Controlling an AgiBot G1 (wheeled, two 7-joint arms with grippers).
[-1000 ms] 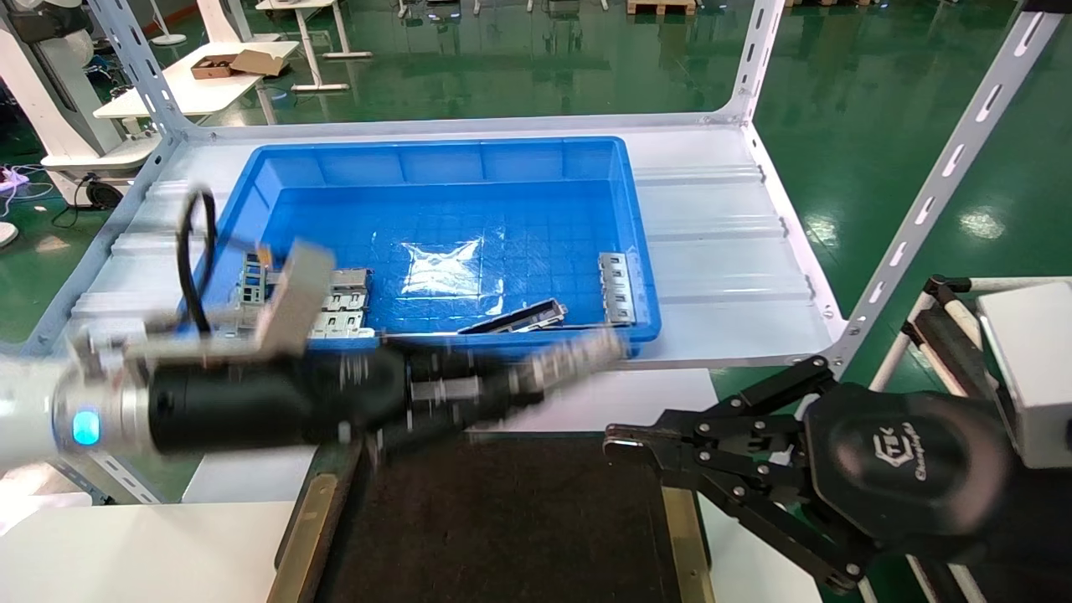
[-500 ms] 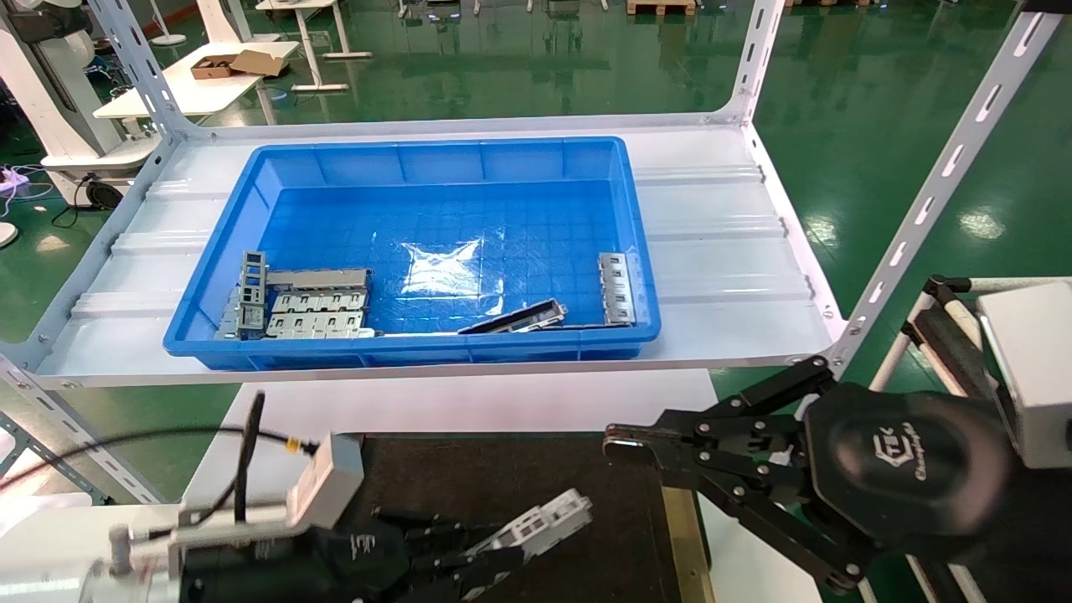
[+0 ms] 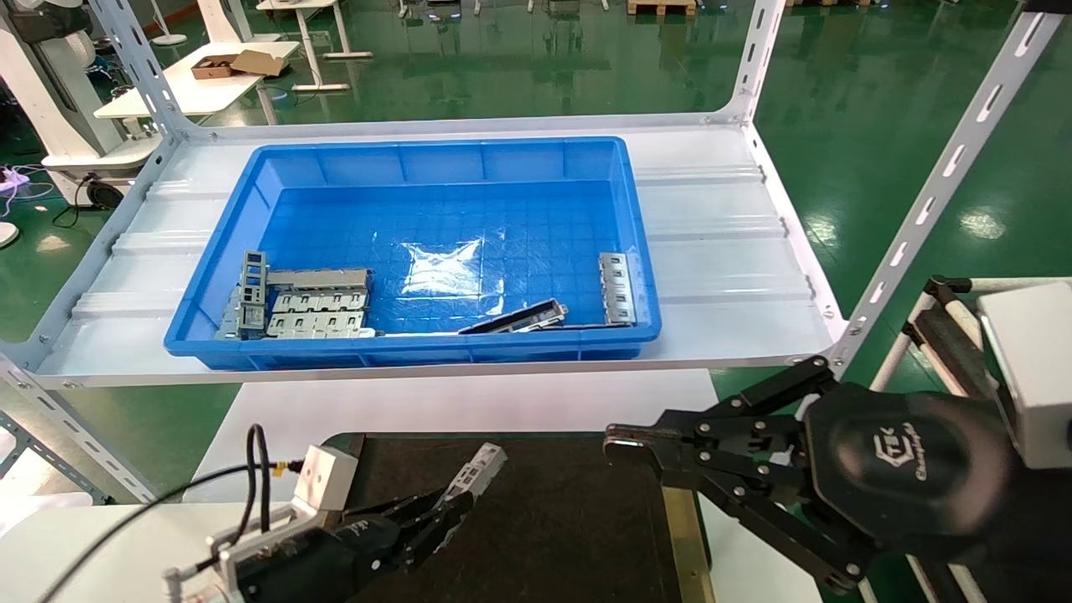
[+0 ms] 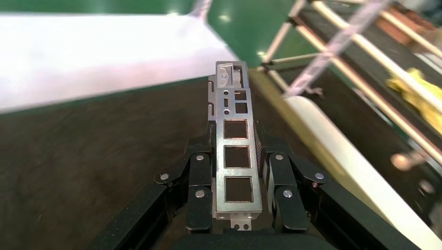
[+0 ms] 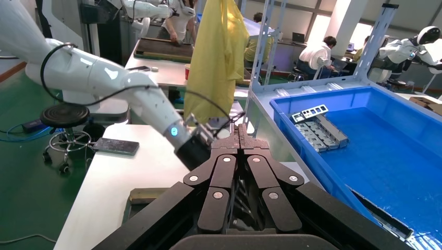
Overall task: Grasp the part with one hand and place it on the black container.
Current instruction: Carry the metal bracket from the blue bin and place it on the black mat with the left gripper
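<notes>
My left gripper [image 3: 444, 515] is shut on the part [image 3: 476, 475], a slim silver-grey metal bar with square cut-outs that sticks out past the fingertips. It is over the left far part of the black container [image 3: 553, 519]. In the left wrist view the part [image 4: 234, 151] lies clamped between the two black fingers [image 4: 200, 177], just above the container's matte black surface [image 4: 78, 161]. My right gripper [image 3: 615, 444] is shut and empty, parked over the container's right gold-olive rim [image 3: 682, 528]; it also shows in the right wrist view [image 5: 239, 136].
A deep blue bin [image 3: 435, 159] stands on the white shelf behind the container. It holds wide grey metal cages [image 3: 314, 306], a dark longer strip [image 3: 515, 318] and one more slim bar [image 3: 617, 289]. White shelf posts [image 3: 938, 193] rise at the right.
My left arm came out of the bin area with the part and dropped low over the container, then moved toward the left far corner. The right arm has not moved.
</notes>
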